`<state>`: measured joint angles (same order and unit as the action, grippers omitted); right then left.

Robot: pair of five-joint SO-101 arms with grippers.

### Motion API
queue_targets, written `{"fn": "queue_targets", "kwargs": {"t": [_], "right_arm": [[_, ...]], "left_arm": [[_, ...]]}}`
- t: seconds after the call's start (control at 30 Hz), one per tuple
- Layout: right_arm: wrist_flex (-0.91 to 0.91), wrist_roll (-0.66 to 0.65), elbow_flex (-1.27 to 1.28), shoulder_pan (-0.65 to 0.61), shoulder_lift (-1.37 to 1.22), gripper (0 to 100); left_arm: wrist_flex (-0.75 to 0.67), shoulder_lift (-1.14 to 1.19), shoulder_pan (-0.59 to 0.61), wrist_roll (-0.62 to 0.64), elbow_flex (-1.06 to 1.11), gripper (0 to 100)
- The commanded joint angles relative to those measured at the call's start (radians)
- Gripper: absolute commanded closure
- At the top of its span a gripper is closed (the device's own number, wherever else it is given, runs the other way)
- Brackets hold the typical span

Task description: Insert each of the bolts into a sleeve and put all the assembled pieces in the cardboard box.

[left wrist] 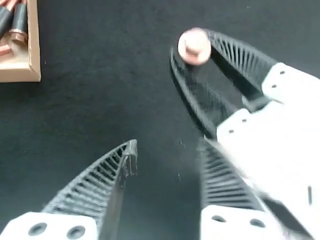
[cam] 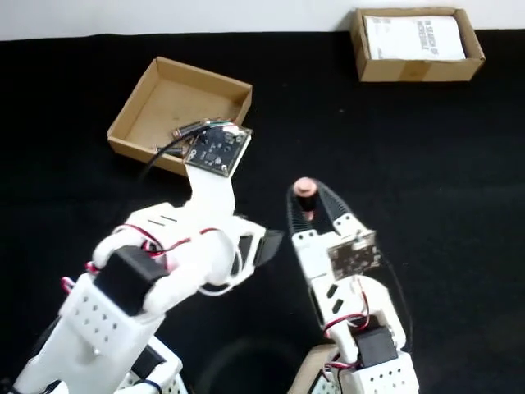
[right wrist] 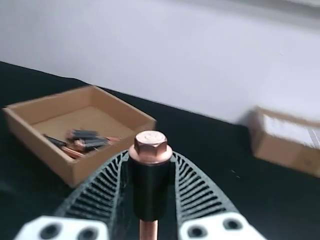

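Observation:
My right gripper [cam: 310, 203] is shut on a black sleeve [right wrist: 148, 190] with a copper bolt [right wrist: 150, 145] through it, held upright above the dark table. The bolt's head [cam: 305, 187] points up and its shank sticks out below the sleeve. My left gripper [left wrist: 167, 150] is open with nothing between its fingers, just beside the right gripper [left wrist: 200, 55] and its bolt [left wrist: 194, 46]. The cardboard box [cam: 135, 111] sits at the back left with several assembled pieces [cam: 197, 129] lying in it. The box [right wrist: 30, 125] and the pieces [right wrist: 82, 140] also show beyond the held sleeve.
A second cardboard box [cam: 418, 70] holding a white printed sheet [cam: 414, 37] stands at the back right. The left arm's white body [cam: 189, 246] reaches across the table's front left. The table top is black cloth.

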<state>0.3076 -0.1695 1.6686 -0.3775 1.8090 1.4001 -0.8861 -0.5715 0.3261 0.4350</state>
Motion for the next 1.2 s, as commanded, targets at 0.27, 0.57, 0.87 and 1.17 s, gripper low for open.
{"fn": "queue_targets", "kwargs": {"t": [0.27,0.57,0.87,1.17], "right_arm": [[0.251,0.060,-0.312,0.031,-0.068,99.1],[0.461,0.063,-0.993,0.018,-0.745,99.1],[0.581,-0.044,-1.598,-0.130,-1.422,99.1],[0.578,-0.339,-2.032,-0.252,-1.939,99.1]], "left_arm": [[0.161,-0.007,0.228,-0.002,-0.216,99],[0.025,-0.007,0.733,-0.008,-0.042,99],[-0.199,-0.051,0.883,-0.026,0.384,99],[-0.488,-0.740,1.056,-0.316,0.848,99]]}}
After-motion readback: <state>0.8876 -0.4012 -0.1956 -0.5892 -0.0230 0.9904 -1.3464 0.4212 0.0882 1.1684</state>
